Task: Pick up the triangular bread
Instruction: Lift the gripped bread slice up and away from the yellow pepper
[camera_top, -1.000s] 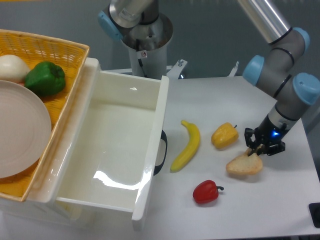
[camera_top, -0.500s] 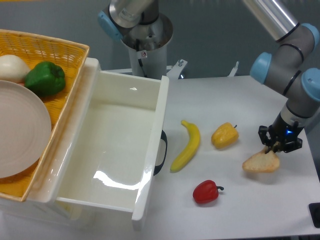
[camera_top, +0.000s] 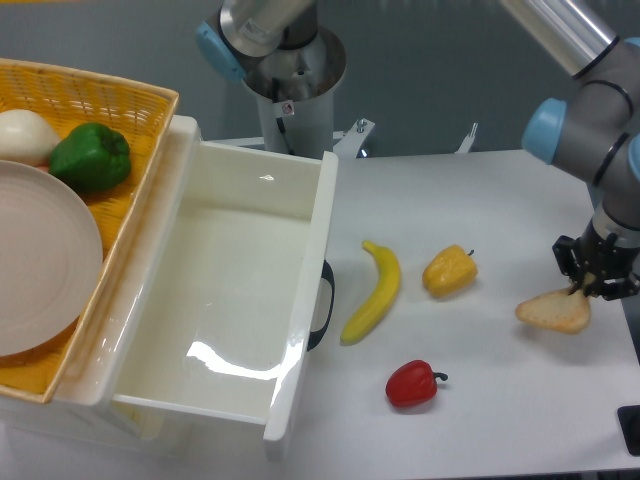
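Tan bread: the triangular bread (camera_top: 553, 313) is at the right edge of the frame, right of the yellow pepper (camera_top: 449, 272).
Tool: the tool (camera_top: 584, 290) is closed on the bread's upper edge.
Arm: it comes down from the upper right, wrist pointing down at the white counter (camera_top: 480, 410).

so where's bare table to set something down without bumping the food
Bare white table lies behind the yellow banana and small yellow bell pepper, up to the back edge. Another patch runs along the front edge, right of the red bell pepper. It is crowded around those three, and at the right edge, where the claw holds the triangular toast slice.
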